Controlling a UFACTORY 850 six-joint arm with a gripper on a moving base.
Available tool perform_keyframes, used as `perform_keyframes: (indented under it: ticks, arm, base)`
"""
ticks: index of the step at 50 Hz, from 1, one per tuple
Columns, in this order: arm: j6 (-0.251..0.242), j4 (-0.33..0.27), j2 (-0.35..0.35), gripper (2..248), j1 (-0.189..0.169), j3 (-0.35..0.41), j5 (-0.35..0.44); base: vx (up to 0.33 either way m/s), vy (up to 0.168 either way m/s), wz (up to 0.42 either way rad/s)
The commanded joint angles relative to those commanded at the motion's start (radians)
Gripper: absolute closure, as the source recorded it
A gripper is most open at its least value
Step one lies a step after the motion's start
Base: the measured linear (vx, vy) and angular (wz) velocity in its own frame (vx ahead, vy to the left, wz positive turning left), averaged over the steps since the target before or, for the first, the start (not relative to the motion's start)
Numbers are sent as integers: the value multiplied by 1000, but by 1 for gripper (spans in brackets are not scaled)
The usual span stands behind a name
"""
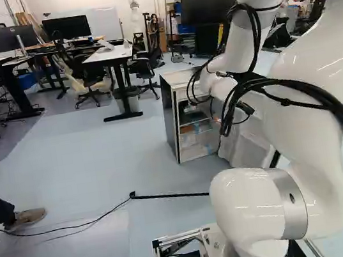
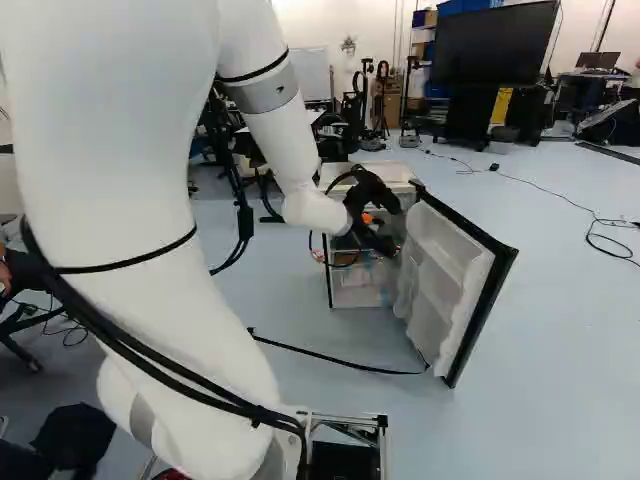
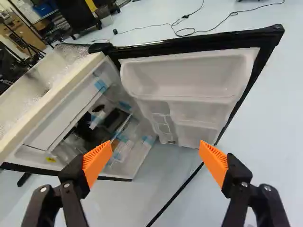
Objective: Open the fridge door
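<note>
Fridge door [image 2: 438, 262], swung wide from the fridge [image 3: 78, 101] ahead of the open, empty pincer [image 3: 155, 144], should swing stiff but fairly light—best taken by its dark free edge [image 3: 245, 90], sparing the moulded shelves [image 3: 184, 84].

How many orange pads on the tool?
2: one pad on the side of the tool nearer the fridge body, the other pad on the side nearer the door. Neither looks hidden.
</note>
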Motion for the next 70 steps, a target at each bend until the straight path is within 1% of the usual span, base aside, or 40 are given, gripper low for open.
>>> perform_keyframes:
  ticks: [14,32,47,70]
  arm:
    - [0,-48,29,3,19,33,19]
    - [0,-143,88,3,58,99,57]
    - [0,-249,153,3,101,172,99]
    - [0,-440,270,3,178,304,175]
  base:
    - [0,0,0]
    - [0,0,0]
    - [0,0,0]
    - [0,0,0]
